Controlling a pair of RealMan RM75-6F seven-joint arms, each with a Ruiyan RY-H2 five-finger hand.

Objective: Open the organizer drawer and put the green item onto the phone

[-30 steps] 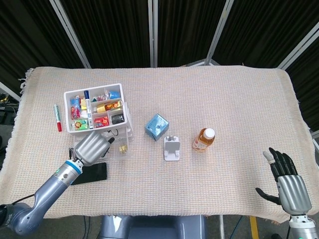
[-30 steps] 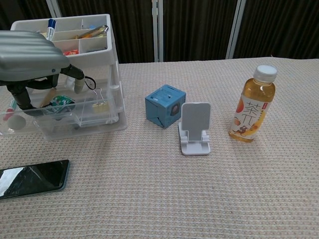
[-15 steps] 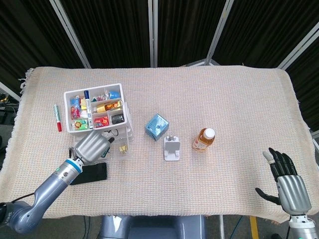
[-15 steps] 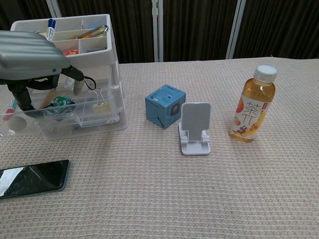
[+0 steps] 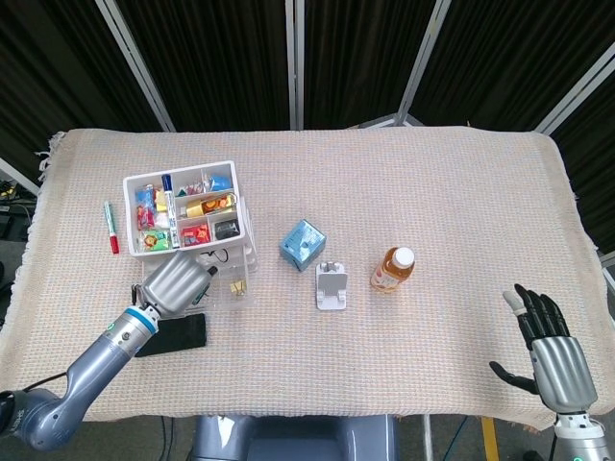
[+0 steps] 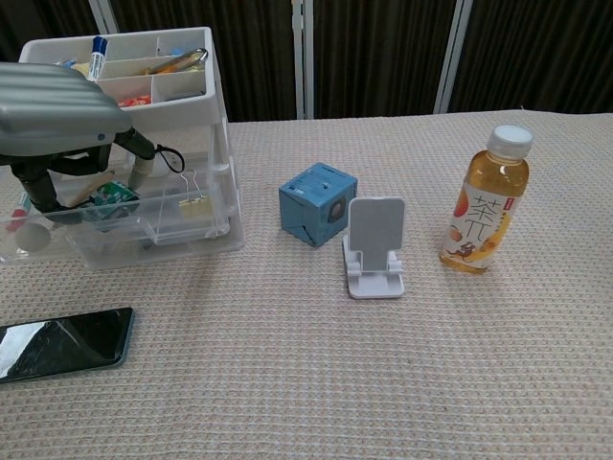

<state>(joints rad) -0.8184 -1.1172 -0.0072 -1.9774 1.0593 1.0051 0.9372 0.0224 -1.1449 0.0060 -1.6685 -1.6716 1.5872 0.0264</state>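
- green item, crinkly and packet-like, is pinched by left hand inside clear plastic drawer
- glossy black phone is laid flat on woven cloth
- right hand is kept empty, fingers spread

The tablecloth is looking like rough woven cloth. The drawer is showing clear shiny plastic, the phone is shining like glass, and the left hand is gleaming like smooth grey metal.

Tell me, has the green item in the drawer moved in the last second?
Yes. The green item, under the left hand, now sits slightly higher and further left against the clear drawer.
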